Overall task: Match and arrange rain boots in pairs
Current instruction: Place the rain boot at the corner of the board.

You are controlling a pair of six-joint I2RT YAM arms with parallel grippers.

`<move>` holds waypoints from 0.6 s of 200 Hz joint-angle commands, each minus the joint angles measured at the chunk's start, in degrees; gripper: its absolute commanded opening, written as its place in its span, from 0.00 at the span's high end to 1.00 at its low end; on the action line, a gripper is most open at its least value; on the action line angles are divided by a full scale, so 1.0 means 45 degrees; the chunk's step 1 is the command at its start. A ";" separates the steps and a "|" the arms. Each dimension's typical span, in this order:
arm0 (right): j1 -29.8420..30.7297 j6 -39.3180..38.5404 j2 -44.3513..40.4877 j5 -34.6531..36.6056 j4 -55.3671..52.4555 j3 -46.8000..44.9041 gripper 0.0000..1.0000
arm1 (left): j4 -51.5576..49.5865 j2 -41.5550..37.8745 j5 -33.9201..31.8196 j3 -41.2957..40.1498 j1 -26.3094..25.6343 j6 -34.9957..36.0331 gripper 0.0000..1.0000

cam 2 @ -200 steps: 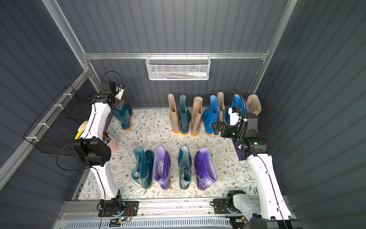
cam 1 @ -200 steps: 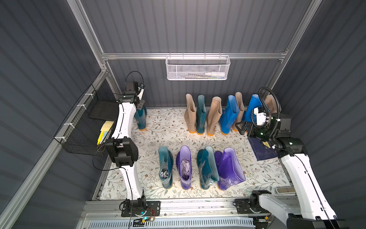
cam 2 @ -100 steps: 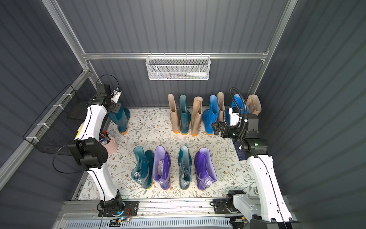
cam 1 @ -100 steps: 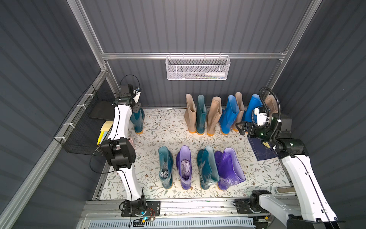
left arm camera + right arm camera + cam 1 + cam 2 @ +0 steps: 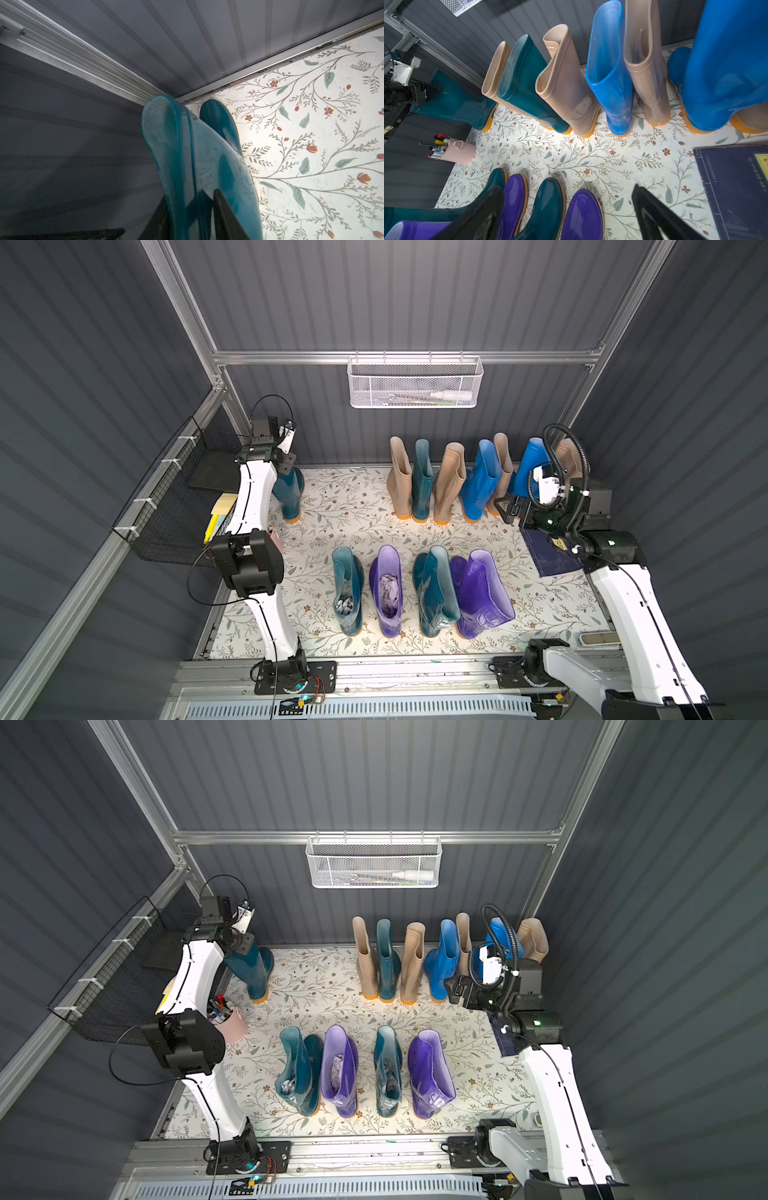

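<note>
A desk covered in a pale print of leafy sprigs and small red flowers sits inside dark grey ribbed walls framed with aluminium rails. A white mesh basket hangs from the back rail, high above and between the left fingers and the right fingers. It holds a white tube and thin items too small to identify. A black wire basket hangs on the side wall beyond the left fingers, with yellow paper items showing in it. A pink cup of markers stands well apart from the right fingers. A navy booklet with a yellow label lies flat just beside them.
</note>
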 commanded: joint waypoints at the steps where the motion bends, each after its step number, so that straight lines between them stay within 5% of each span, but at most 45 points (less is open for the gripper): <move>1: 0.0065 0.0035 -0.0168 -0.0003 -0.0024 -0.0201 0.01 | 0.0677 -0.0835 -0.0126 0.0312 0.0155 -0.0217 0.64; 57: 0.0090 0.0068 -0.0129 0.0007 0.0129 -0.0311 0.01 | 0.1517 -0.1154 -0.0575 -0.0266 0.0135 -0.1060 0.62; 64: 0.0092 0.0078 -0.0100 -0.0002 0.0134 -0.0312 0.01 | 0.1751 -0.1186 -0.0772 -0.0475 0.0135 -0.1172 0.68; 74: 0.0082 0.0078 -0.0051 -0.0025 0.0120 -0.0255 0.01 | 0.1830 -0.1168 -0.0878 -0.0611 0.0132 -0.1219 0.92; 81: 0.0087 0.0068 -0.0032 -0.0056 0.0108 -0.0219 0.01 | 0.1834 -0.1122 -0.0974 -0.0635 0.0115 -0.1235 0.96; 104: 0.0098 0.0000 -0.0028 -0.0012 -0.0024 -0.0069 0.01 | 0.2202 -0.1145 -0.1632 -0.0822 0.0023 -0.1420 0.82; 120: 0.0101 0.0000 -0.0059 0.0018 -0.0107 -0.0044 0.01 | 0.2547 -0.1309 -0.1702 -0.1078 -0.0057 -0.1478 0.81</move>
